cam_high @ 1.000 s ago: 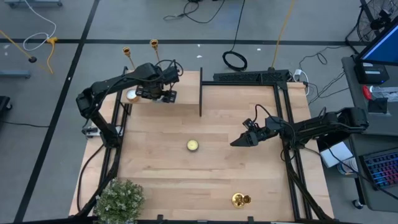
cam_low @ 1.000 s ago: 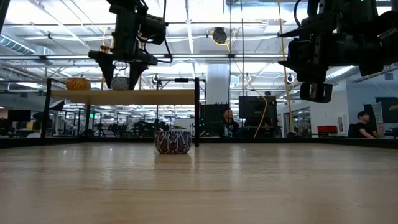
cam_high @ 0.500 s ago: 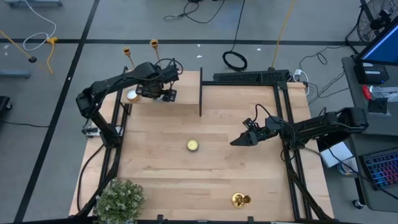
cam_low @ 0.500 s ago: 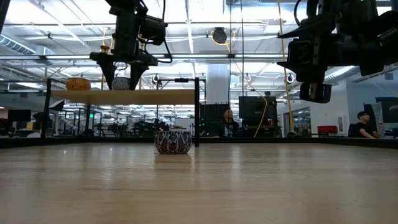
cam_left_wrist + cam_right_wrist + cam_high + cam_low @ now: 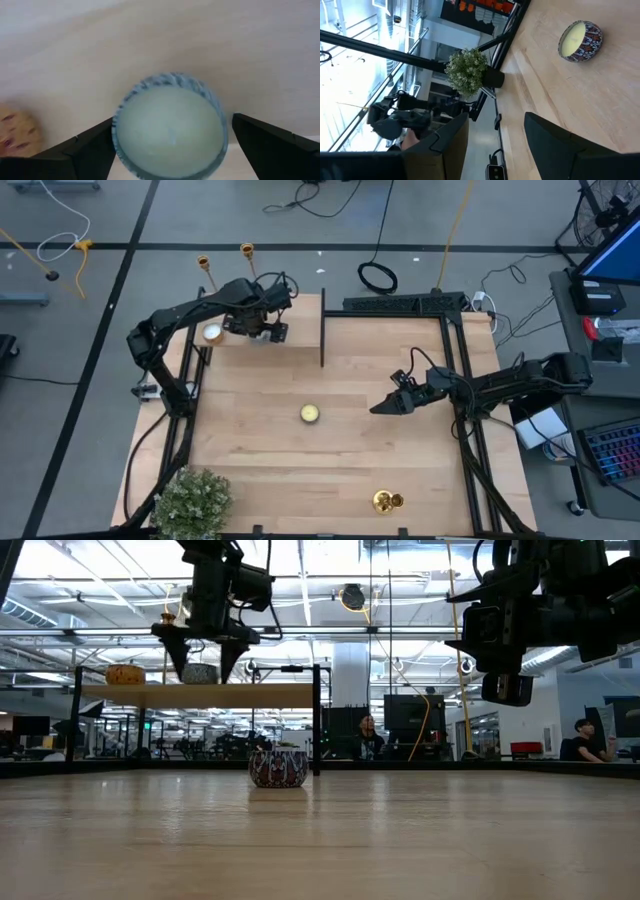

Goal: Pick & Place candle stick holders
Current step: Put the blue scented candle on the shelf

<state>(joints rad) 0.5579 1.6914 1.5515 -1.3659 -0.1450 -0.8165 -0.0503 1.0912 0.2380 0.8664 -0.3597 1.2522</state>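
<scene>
Two gold candle stick holders (image 5: 203,262) (image 5: 247,250) stand upright at the far left, and a third (image 5: 387,501) is near the table's front edge. My left gripper (image 5: 256,326) (image 5: 170,150) points down over the raised shelf (image 5: 260,695). It is open, with a finger on each side of a blue-rimmed tealight candle (image 5: 169,129) (image 5: 200,673) that stands on the shelf. One finger is close to the candle's rim. My right gripper (image 5: 378,409) (image 5: 495,145) hovers level over the table's right half, open, with nothing between its fingers.
A patterned candle tin (image 5: 311,413) (image 5: 278,767) sits mid-table. A white candle (image 5: 212,333) and a yellow one (image 5: 125,674) share the shelf. A black post (image 5: 323,330) stands at the shelf's right end, and a potted plant (image 5: 190,500) fills the near left corner.
My left gripper's fingers have spread a little wider around the blue-rimmed candle, which stays on the shelf. The arm itself has kept its place.
</scene>
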